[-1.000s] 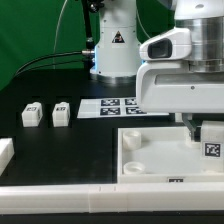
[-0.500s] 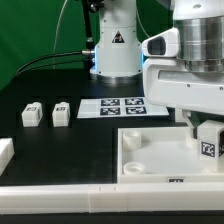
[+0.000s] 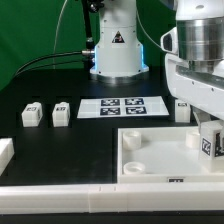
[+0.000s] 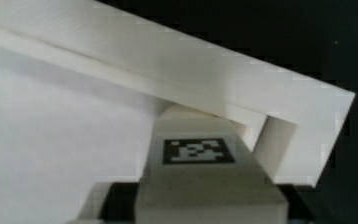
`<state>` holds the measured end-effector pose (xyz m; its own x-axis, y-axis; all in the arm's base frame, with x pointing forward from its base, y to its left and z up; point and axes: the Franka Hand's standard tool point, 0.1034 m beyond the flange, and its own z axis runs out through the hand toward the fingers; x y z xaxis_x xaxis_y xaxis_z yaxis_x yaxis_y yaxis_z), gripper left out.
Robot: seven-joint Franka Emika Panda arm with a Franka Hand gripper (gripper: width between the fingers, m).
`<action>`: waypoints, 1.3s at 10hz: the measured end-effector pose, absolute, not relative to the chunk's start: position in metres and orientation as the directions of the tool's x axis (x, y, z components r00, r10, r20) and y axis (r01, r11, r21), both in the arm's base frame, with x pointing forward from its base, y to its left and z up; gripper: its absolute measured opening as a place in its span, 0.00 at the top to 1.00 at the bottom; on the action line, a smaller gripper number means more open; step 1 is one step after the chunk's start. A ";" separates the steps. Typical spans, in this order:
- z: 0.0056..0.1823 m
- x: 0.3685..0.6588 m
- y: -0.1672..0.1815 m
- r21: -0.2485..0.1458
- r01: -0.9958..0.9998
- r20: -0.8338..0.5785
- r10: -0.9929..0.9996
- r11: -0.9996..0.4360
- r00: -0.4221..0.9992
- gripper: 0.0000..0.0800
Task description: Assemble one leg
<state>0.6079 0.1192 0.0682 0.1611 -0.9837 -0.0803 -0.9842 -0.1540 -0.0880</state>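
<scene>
My gripper [image 3: 211, 128] is shut on a leg [image 3: 211, 141], a small white block whose square tag faces the camera, at the exterior view's right edge. It holds the leg over the right side of the large white panel [image 3: 155, 152], near the panel's front right corner. In the wrist view the leg [image 4: 201, 150] stands between my gripper's [image 4: 202, 207] dark fingers, close to the panel's raised white rim [image 4: 194, 80]. Two more legs [image 3: 31, 115] [image 3: 61, 113] stand at the left. A third leg [image 3: 182, 108] stands behind the panel.
The marker board [image 3: 121, 105] lies in the middle, in front of the arm's base [image 3: 115, 50]. A long white rail [image 3: 80, 192] runs along the front. A white block [image 3: 5, 152] sits at the left edge.
My gripper has turned with the leg in it. The leg standing behind the panel has come into view.
</scene>
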 end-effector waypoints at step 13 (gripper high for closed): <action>0.068 0.608 0.119 -0.044 -0.947 -0.129 -0.942 0.318 -0.310 0.19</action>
<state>0.6082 0.1188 0.0678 -0.3102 -0.9419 -0.1287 -0.9471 0.3179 -0.0438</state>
